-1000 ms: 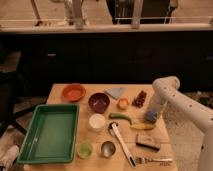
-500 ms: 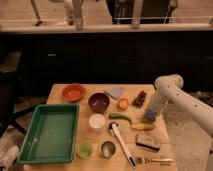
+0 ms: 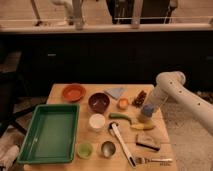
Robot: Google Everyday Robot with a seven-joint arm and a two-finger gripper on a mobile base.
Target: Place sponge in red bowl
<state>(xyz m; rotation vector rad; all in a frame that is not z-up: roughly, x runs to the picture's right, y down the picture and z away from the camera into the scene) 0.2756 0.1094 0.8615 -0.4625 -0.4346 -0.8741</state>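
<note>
The sponge (image 3: pixel 148 109) is a small light-blue block at the right side of the wooden table, just above a banana (image 3: pixel 142 127). My gripper (image 3: pixel 146 114) hangs from the white arm (image 3: pixel 170 82) and is right at the sponge, partly covering it. The red bowl (image 3: pixel 74 92) is a shallow orange-red dish at the table's far left corner, well away from the gripper, with nothing in it.
Between sponge and red bowl lie a dark maroon bowl (image 3: pixel 98 102), a pale-blue cloth (image 3: pixel 115 92), an orange fruit (image 3: pixel 123 103) and a white cup (image 3: pixel 97 121). A green tray (image 3: pixel 50 132) fills the front left. A dark brown block (image 3: pixel 148 142), a brush (image 3: pixel 122 144) and a fork (image 3: pixel 155 160) lie in front.
The arm's elbow has shifted slightly up and to the right; the gripper has risen a little. Nothing else on the table has moved.
</note>
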